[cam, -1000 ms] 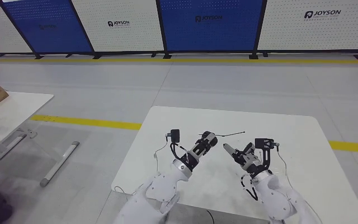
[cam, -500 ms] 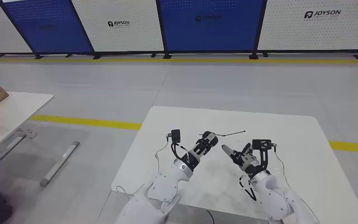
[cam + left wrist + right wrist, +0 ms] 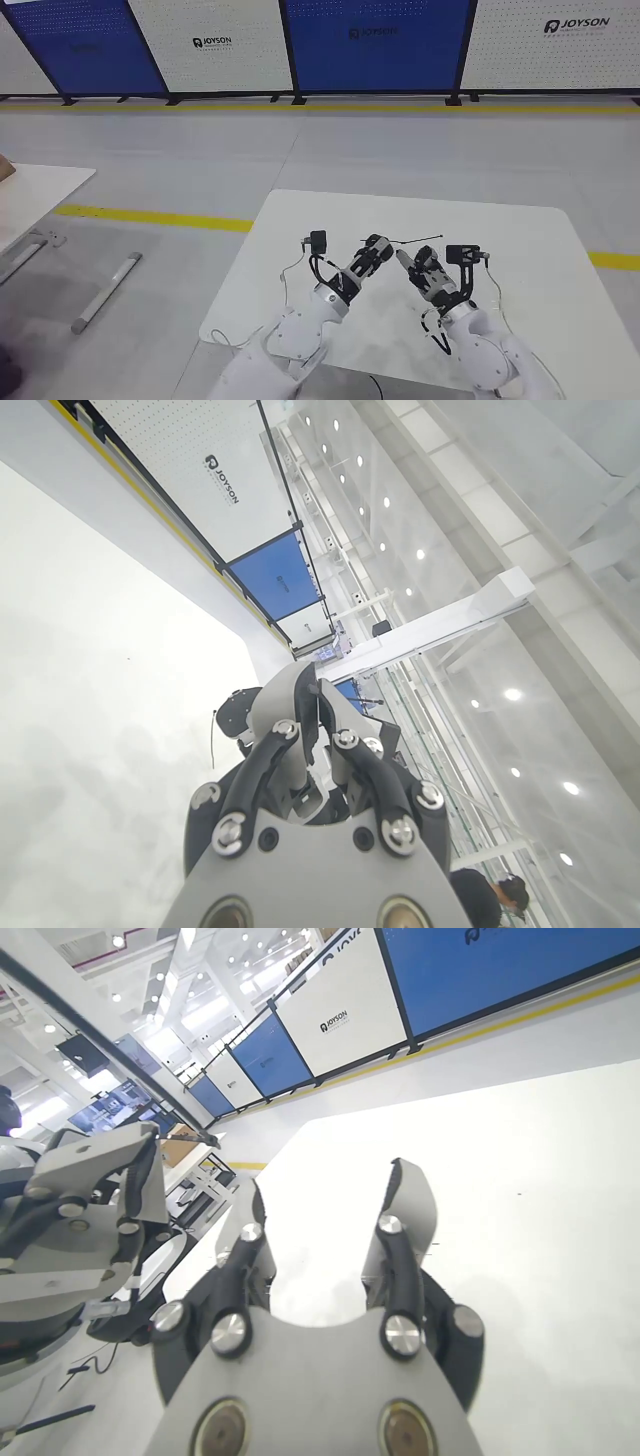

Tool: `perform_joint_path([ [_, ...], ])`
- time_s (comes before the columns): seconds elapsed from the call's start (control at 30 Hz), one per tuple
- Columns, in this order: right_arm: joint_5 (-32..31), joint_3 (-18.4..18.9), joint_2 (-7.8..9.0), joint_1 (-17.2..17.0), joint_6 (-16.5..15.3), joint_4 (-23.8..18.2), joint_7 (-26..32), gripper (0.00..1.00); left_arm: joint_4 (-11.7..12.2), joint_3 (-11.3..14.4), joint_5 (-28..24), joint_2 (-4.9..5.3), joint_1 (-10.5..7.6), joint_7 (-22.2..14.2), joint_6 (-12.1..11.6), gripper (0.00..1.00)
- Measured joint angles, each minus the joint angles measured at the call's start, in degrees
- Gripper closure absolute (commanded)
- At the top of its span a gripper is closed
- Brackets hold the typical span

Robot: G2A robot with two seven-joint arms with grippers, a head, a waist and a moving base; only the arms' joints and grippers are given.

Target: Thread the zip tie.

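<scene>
My right gripper (image 3: 416, 263), jaws wide and empty, has closed in on the left gripper (image 3: 375, 246). The left stays clamped on the zip tie (image 3: 412, 239), whose long end sticks out above the tabletop (image 3: 520, 250). I'd judge that end is nearly within reach for threading. Beyond, the blue and white panels (image 3: 375, 45) carry printed logos.

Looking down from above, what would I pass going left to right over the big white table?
Left wrist's black box → left gripper, pinching the zip tie → right gripper, open → right wrist's black box.
</scene>
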Motion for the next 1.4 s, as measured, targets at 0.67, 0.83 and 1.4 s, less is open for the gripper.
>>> perform_joint_path([
  [0.67, 1.23, 1.05, 0.13, -1.71, -3.87, -2.71, -0.33, 0.76, 1.04, 1.18, 1.52, -0.39, -0.32, 0.55, 0.1, 1.0],
  [0.83, 1.23, 1.07, 0.08, -1.8, -3.91, -2.78, -0.64, 0.77, 1.15, 1.4, 2.44, -0.43, -0.19, 0.67, 0.05, 1.0],
  [1.4, 0.85, 0.69, -0.12, -1.61, -4.01, -2.81, -0.77, 1.0, 1.23, 1.88, 5.78, -0.49, 0.22, 1.15, 0.05, 1.0],
])
